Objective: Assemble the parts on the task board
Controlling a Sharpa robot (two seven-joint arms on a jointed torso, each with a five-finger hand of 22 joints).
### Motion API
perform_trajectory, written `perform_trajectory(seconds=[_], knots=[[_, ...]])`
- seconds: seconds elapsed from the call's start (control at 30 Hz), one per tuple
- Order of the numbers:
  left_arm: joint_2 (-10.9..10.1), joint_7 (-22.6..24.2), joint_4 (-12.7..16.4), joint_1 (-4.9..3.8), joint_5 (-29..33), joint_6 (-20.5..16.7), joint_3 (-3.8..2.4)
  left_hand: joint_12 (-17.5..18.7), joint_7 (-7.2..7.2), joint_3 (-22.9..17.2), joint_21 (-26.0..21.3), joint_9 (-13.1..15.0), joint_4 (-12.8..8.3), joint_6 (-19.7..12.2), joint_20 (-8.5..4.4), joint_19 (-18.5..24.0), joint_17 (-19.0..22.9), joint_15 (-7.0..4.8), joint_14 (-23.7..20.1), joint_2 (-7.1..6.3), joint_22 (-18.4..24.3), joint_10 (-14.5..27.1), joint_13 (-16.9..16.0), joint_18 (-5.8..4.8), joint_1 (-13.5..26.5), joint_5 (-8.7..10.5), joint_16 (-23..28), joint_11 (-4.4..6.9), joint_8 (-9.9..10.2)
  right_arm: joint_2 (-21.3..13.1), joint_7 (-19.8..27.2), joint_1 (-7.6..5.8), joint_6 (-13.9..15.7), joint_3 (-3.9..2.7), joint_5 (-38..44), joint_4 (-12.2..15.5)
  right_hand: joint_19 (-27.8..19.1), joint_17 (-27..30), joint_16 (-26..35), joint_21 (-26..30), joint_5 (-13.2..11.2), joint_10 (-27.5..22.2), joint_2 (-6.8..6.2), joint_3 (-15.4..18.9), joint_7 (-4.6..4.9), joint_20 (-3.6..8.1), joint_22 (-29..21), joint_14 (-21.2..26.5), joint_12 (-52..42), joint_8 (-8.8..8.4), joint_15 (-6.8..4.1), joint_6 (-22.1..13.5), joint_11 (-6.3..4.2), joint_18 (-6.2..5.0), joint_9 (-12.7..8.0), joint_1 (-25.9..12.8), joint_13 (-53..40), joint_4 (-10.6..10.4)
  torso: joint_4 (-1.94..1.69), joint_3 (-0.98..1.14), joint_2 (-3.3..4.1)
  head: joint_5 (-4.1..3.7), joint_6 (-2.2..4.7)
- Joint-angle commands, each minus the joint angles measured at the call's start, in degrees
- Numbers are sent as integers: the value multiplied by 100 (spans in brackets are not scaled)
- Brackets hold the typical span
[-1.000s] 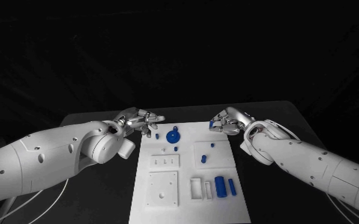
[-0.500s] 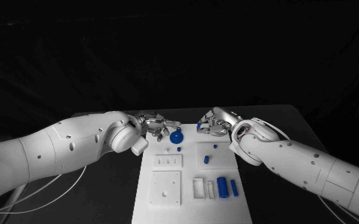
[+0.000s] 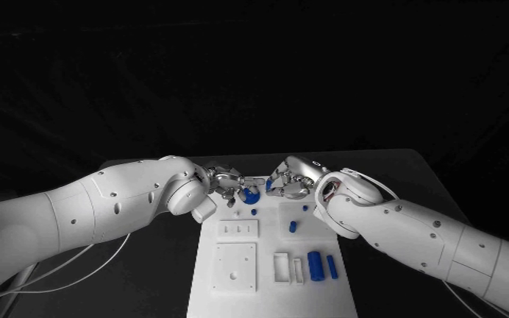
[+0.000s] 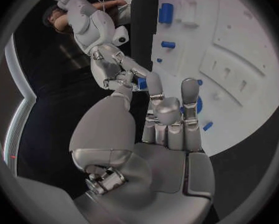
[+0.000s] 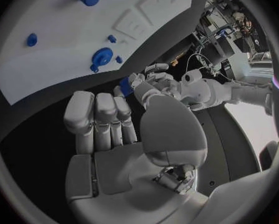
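The white task board [image 3: 273, 299] lies lengthwise in the middle of the table. My two hands meet above its far end. My right hand [image 3: 288, 183] pinches a small blue piece [image 3: 268, 184] at its fingertips, also seen from the wrists [image 4: 142, 83] [image 5: 126, 86]. My left hand [image 3: 225, 179] has its fingers stretched out right beside that piece; whether they touch it I cannot tell. Just below the hands a round blue part [image 3: 250, 196] [image 5: 102, 57] stands on the board.
More blue parts lie on the board [image 5: 58, 35]: a small peg [image 3: 305, 207], a short one [image 3: 293, 225], and two cylinders [image 3: 314, 262] beside a white slotted block [image 3: 280, 267]. White square plates [image 3: 233, 265] occupy the board's left side. Black table surrounds the board.
Both hands have moved inward along the board's far end toward each other. The right hand has carried the small blue piece leftward until it sits by the left hand's fingers.
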State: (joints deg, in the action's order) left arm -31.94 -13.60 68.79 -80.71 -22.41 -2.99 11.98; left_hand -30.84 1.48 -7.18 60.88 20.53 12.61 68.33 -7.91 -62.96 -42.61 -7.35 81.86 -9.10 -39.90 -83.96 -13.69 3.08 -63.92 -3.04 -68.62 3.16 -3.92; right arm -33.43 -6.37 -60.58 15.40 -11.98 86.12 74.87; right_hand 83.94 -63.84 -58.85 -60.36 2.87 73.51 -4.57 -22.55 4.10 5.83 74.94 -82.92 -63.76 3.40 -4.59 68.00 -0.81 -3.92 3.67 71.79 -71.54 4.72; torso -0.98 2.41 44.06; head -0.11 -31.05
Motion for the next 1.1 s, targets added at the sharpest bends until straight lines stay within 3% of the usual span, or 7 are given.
perform_trajectory(seconds=[0.03,0.5,0.73,0.9,0.93,0.97,1.1], knots=[[34,-75,-7,-13,-188,51,-7,0,14,12,-38,178,58,-78,-38,-11,31,10,-36,-47,-49,-270,2,43,23,2,-37,34,19,19,-62,-9,-221,16,115,43,45,-8,31,31,-11,-6,-34,1,-28,33,770,-11,17,20,-38,9,-38,52,9,-25,-3,-40,-13,-5,0,3,-6],[142,-103,-29,-12,-258,88,-8,18,57,3,-199,-47,10,-202,-22,-45,108,25,-56,-15,-301,-269,-8,51,10,1,-68,14,26,105,-94,-33,-325,57,148,128,43,-11,42,44,-11,-8,-35,15,-29,33,768,-10,22,20,-38,5,-38,52,9,-22,-5,-61,-4,-7,1,4,-16],[180,-144,-51,-12,-282,174,-8,5,61,-5,-232,-41,-87,-196,-21,-54,95,26,-54,89,-342,-269,-14,46,-39,-1,-84,11,25,126,-95,-38,-374,67,152,144,44,-13,51,48,-11,-8,-38,23,-27,34,768,-11,25,20,-37,-3,-38,52,9,-19,-7,-72,-10,-4,4,-9,-19],[200,-115,-48,-12,-253,216,-8,5,67,26,-275,-35,-378,-173,-18,-53,103,26,-60,380,-404,-269,-13,42,-78,-13,-87,2,27,144,-104,-44,-422,86,153,137,44,-14,52,49,-11,-11,-38,29,-26,33,768,-11,30,19,-37,-8,-37,52,8,-23,-4,-80,-4,-10,3,-12,-24],[203,-101,-47,-12,-234,225,-8,12,51,81,-288,-26,-530,-164,-17,-53,115,34,-70,516,-423,-268,-11,41,-90,-45,-80,1,29,147,-105,-45,-429,92,153,136,44,-14,52,49,-11,-11,-38,29,-26,33,768,-11,30,19,-37,-8,-37,52,8,-23,-4,-80,-3,-9,3,-13,-24],[205,-87,-46,-12,-215,233,-8,27,44,87,-300,-12,-667,-150,-20,-48,126,24,-78,742,-436,-268,-6,37,-157,-391,-76,8,26,150,-106,-47,-434,98,154,136,44,-14,52,49,-11,-11,-38,29,-26,33,768,-11,30,19,-37,-8,-37,52,8,-23,-4,-80,-3,-8,3,-14,-24],[211,-43,-40,-12,-176,255,-8,32,25,169,-331,13,-1024,-152,-23,-34,135,17,-92,1101,-477,-268,-12,25,-303,-635,-79,6,25,159,-112,-51,-436,112,157,135,44,-14,52,49,-11,-11,-38,29,-26,33,768,-11,30,19,-37,-8,-37,52,8,-23,-4,-80,-5,-4,4,-19,-31]])
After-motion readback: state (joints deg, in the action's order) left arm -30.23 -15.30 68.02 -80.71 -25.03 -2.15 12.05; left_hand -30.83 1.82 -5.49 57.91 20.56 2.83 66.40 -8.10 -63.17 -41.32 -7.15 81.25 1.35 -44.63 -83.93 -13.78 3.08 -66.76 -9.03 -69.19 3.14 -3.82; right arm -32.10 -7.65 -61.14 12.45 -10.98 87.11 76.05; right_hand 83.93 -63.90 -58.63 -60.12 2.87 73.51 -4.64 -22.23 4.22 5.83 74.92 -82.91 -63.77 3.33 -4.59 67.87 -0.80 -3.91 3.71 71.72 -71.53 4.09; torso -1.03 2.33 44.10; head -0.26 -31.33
